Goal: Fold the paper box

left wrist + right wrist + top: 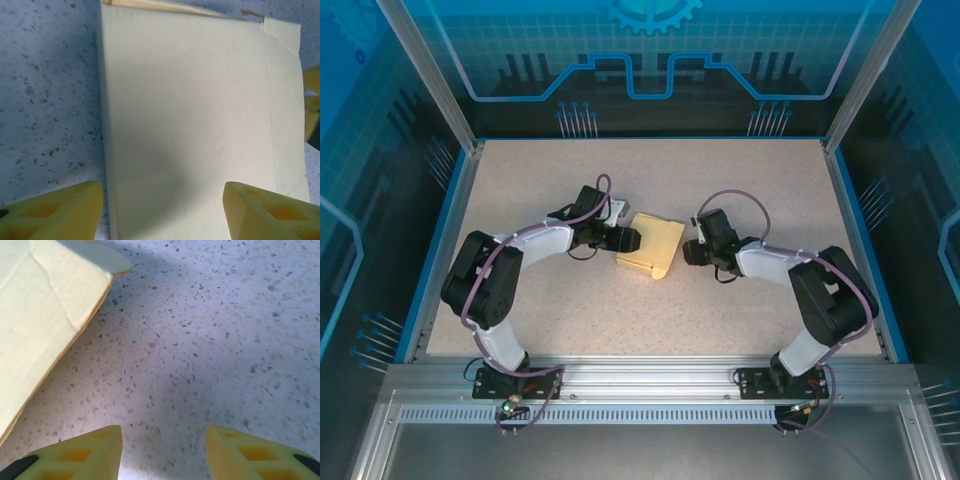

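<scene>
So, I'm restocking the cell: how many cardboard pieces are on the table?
1. The cardboard piece lies on the table, between the left gripper and the right gripper. A second sheet flat underneath could be hidden.

Left arm and right arm: white links, bulky black joints, looping purple cables, yellow wedge fingers with hollow cells.

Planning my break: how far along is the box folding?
Partway, it seems. Done: the paper box lies on the table as a flat, creased, folded-over piece, not a closed box. In hand: nothing gripped; the left pincer stands open at its edge, the right pincer open over bare tabletop beside it. Left: likely raising walls and tucking flaps like the rounded tab.
</scene>
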You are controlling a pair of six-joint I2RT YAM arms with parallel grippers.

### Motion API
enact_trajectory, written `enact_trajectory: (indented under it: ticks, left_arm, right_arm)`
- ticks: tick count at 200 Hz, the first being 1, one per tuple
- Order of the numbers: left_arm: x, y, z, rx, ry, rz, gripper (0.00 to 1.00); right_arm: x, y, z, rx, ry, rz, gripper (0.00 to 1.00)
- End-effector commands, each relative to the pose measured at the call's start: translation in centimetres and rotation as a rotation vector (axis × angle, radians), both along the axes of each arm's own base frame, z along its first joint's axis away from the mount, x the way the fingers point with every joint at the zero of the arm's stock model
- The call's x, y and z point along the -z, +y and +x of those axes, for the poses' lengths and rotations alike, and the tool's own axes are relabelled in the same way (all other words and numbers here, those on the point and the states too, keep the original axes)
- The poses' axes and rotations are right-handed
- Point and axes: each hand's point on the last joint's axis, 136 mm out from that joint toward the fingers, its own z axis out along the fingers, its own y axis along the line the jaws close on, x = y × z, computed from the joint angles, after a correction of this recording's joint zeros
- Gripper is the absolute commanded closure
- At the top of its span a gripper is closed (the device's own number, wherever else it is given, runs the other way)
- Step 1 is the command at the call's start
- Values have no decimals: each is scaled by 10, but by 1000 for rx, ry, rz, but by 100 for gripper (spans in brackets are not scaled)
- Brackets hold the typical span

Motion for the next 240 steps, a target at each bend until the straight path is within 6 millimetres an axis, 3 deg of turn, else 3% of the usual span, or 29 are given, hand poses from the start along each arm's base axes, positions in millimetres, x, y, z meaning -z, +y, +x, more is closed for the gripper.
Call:
enact_trajectory:
  ticks: [1,54,114,240]
  left_arm:
    - [-8,4,12,-42,-25,-13,34]
    - [13,-1,15,-21,30,-5,38]
    - [42,0,5,-6,83,54,44]
    - [41,0,5,-12,73,52,45]
  right_arm:
    - [-4,-8,-16,35,23,8,51]
    - [-8,-4,-23,33,20,45,51]
    - [-11,7,-21,20,15,109,51]
    - [-10,9,-22,22,11,116,50]
